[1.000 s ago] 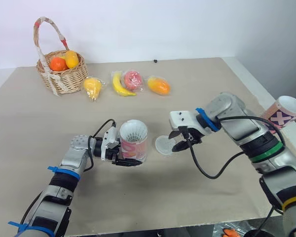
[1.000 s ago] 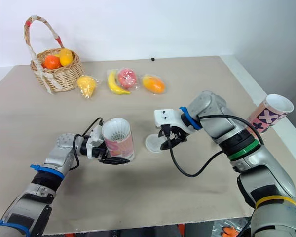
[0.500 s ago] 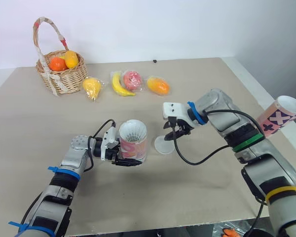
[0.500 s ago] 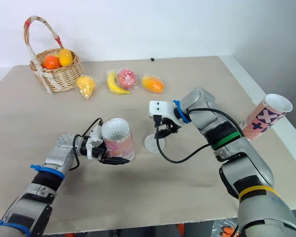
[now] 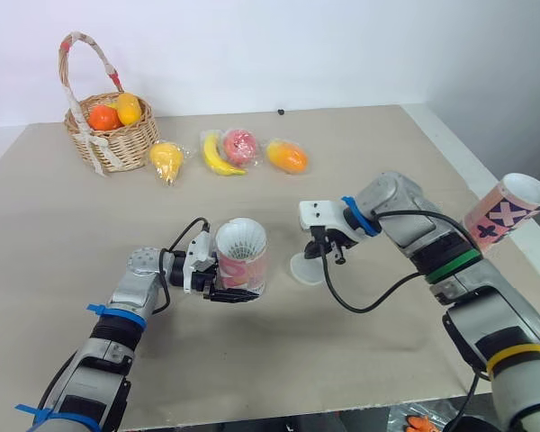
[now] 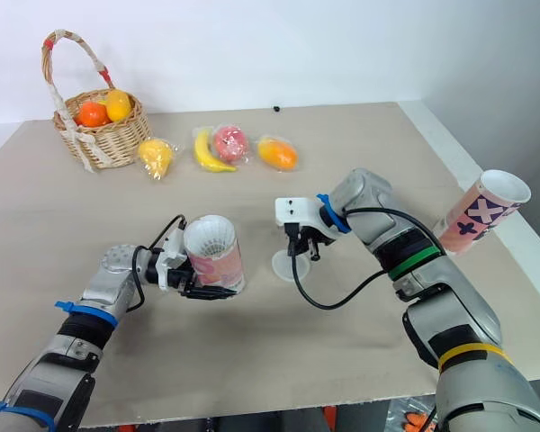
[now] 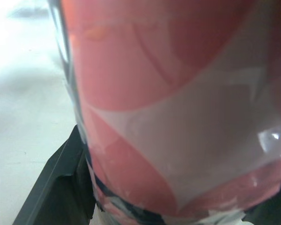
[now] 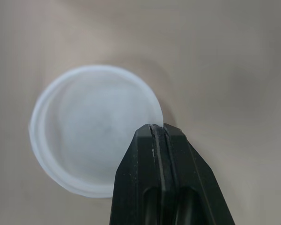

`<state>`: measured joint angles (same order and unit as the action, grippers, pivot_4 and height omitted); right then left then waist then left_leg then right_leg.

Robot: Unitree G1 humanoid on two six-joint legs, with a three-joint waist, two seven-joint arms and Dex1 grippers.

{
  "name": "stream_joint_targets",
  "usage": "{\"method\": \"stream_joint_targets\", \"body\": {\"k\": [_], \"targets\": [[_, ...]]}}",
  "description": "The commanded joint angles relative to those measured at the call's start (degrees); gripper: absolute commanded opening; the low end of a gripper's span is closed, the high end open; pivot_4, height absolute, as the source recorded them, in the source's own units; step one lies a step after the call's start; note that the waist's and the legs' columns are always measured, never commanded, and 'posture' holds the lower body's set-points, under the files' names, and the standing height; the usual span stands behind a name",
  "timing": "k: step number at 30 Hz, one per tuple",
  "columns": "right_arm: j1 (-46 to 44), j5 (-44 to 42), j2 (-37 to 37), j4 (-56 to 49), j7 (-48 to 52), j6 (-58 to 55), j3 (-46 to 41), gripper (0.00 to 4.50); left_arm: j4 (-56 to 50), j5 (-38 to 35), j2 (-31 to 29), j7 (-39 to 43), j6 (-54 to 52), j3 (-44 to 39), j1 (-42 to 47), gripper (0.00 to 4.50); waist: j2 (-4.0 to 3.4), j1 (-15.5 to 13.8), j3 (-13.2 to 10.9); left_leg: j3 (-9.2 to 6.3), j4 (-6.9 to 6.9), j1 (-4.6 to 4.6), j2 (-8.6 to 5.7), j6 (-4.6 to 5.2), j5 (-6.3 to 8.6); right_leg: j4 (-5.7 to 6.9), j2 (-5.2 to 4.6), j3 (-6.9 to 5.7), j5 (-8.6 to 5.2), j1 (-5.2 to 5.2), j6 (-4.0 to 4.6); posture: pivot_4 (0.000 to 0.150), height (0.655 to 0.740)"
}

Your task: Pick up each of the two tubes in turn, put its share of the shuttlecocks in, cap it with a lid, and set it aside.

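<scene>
Gripping low on the pink-and-white patterned tube, your left end effector holds it near the middle of the beige bench. The tube's long axis is close to upright, leaning slightly, and its open mouth faces up with a white shuttlecock showing inside. The wrap shows curved pink and white shapes, and you cannot read any writing on it. Just beside it, your right end effector has its black fingers clenched on the rim of the translucent white round lid, low at the bench surface. A second pink tube, printed with dark cross marks, leans at the bench's right edge with its mouth up and outward.
</scene>
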<state>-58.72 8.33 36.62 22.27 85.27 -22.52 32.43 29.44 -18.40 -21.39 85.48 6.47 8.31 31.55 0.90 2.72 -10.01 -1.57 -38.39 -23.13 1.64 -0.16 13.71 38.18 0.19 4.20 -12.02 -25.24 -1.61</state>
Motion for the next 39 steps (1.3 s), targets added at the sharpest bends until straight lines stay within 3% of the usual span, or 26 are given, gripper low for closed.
{"method": "stream_joint_targets", "body": {"k": [1,7,12,21,29,39], "targets": [[-1.79,-2.39,3.67,-6.03,3.05,0.5,-4.83,0.05,0.53,-0.11,-0.1,-0.43,0.76,-1.05,0.01,3.22,-0.01,-0.01,-0.01,0.0,0.0,0.0,0.0,0.0,0.0,0.0,0.0,0.0,0.0,-0.01,0.0,0.15,0.7298],[-6.02,-13.28,10.72,-18.04,7.23,-2.04,-9.56,0.05,0.63,-0.12,-0.02,-0.19,0.39,-0.86,-0.31,3.22,-0.03,0.1,-0.02,0.01,0.03,-0.01,0.0,0.0,0.0,-0.01,0.0,0.0,-0.01,-0.03,0.0,0.15,0.7298],[-13.69,-20.2,8.07,-20.62,7.23,-6.11,-10.49,0.05,1.47,0.27,0.57,0.34,0.37,-0.2,-0.07,3.22,-0.04,0.18,-0.02,-0.01,0.05,0.06,0.05,0.0,0.0,0.01,0.07,0.0,0.0,-0.02,0.03,0.15,0.7298],[-21.18,-12.83,-5.23,-11.86,2.77,-0.78,-3.91,0.05,3.76,2.62,-0.95,4.42,-2.58,2.96,1.09,3.22,-0.04,0.11,0.0,-0.01,0.04,0.04,0.06,0.0,0.0,0.01,0.07,-0.01,-0.02,-0.01,0.04,0.15,0.7298],[-21.48,-8.05,-8.52,-10.4,3.34,4.53,-1.18,0.05,5.38,2.92,-1.17,4.64,-0.39,2.65,0.92,3.22,-0.03,0.0,0.01,-0.03,0.07,0.02,0.04,0.01,0.05,0.01,0.02,-0.05,-0.15,-0.01,0.07,0.15,0.7298],[-21.53,-10.35,-11.8,-14.0,4.7,1.85,-2.12,0.05,5.29,2.77,-1.26,4.54,-0.68,2.23,1.27,3.22,-0.03,0.08,0.03,-0.07,0.07,0.11,0.13,0.01,0.04,0.06,0.15,-0.06,-0.1,0.02,0.14,0.15,0.7298]]}}
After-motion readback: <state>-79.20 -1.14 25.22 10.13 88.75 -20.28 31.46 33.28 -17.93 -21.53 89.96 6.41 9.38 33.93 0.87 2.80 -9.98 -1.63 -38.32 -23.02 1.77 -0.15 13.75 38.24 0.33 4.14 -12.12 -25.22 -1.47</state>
